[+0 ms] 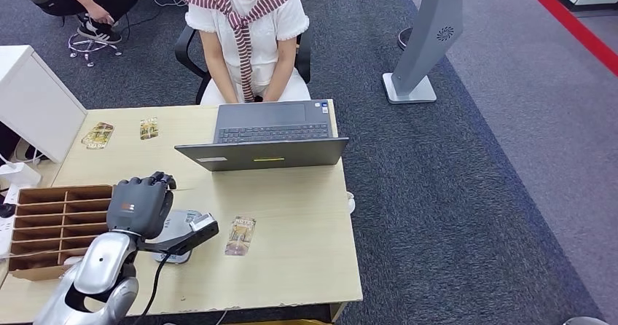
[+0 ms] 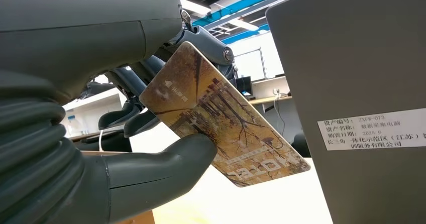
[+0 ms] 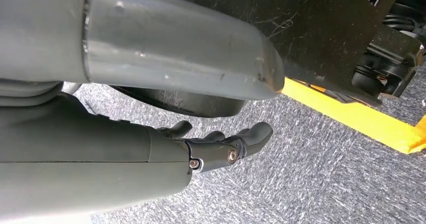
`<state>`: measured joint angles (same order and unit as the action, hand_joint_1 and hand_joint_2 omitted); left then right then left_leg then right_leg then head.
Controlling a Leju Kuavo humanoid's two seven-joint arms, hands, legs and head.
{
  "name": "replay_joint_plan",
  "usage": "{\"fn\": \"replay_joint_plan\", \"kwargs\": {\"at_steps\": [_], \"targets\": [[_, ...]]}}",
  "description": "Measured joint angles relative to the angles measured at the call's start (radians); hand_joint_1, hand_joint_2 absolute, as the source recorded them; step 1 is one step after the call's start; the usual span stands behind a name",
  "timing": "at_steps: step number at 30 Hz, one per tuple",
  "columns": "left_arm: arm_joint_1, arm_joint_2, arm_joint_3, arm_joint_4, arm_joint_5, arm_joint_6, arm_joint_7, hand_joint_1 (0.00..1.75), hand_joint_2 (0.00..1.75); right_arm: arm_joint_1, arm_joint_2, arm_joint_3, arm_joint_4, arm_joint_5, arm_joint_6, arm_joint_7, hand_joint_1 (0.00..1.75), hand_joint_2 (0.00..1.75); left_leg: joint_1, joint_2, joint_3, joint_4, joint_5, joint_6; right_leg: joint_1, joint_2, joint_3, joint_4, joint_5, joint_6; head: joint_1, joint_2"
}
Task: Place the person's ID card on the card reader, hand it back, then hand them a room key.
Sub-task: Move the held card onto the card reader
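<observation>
I find the desk (image 1: 306, 216) filling the left half of the head view, the person (image 1: 248, 33) seated at upper centre behind the laptop (image 1: 266, 141). My left hand (image 1: 140, 205) sits at lower left of that frame, above the card reader (image 1: 191, 234). In the left wrist view its thumb and fingers (image 2: 150, 171) are clamped on a patterned card (image 2: 223, 116), tilted, facing the laptop lid. Another card (image 1: 241, 235) lies just right of the reader. My right hand (image 3: 226, 146) hangs over carpet, fingers loosely curled, holding nothing. I judge no handover to be under way: the person's hands rest in their lap.
</observation>
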<state>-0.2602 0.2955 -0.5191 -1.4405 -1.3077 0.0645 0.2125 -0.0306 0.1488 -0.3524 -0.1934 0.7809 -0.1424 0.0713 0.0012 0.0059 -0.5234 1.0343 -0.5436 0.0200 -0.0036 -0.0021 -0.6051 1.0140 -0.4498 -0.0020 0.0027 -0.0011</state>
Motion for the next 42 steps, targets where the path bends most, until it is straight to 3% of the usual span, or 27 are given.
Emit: {"fn": "replay_joint_plan", "kwargs": {"at_steps": [7,16,21,42], "targets": [[0.015,0.000,-0.004,-0.002,-0.009,0.012,0.005,1.75,1.75,0.000,0.000,-0.002,0.000,-0.002,-0.001,0.000,0.00,0.00,0.000,0.000,0.000,0.000,0.000,0.000,0.000,0.000,0.000,0.000,0.000,0.000,0.000,0.000],[0.186,0.013,-0.004,-0.095,-0.072,0.064,0.024,1.75,1.75,0.004,0.002,-0.031,0.000,-0.004,-0.004,0.000,0.00,0.00,0.000,0.000,-0.001,0.000,0.000,0.000,0.000,0.000,-0.001,0.000,0.000,0.000,0.000,0.000],[0.237,0.018,0.000,-0.113,-0.076,0.056,0.027,1.75,1.75,0.004,0.002,-0.046,0.000,0.006,-0.004,0.000,0.00,0.00,0.000,0.000,-0.002,0.000,0.000,0.000,0.000,0.000,-0.001,0.000,0.000,0.000,0.000,0.000],[0.269,0.017,0.129,-0.038,-0.062,-0.003,0.097,1.75,1.75,0.004,0.002,-0.051,0.000,0.069,-0.001,0.014,0.00,0.00,0.000,0.000,-0.001,0.000,0.000,0.000,0.000,0.000,-0.001,0.000,0.000,0.000,0.000,0.000]]}}
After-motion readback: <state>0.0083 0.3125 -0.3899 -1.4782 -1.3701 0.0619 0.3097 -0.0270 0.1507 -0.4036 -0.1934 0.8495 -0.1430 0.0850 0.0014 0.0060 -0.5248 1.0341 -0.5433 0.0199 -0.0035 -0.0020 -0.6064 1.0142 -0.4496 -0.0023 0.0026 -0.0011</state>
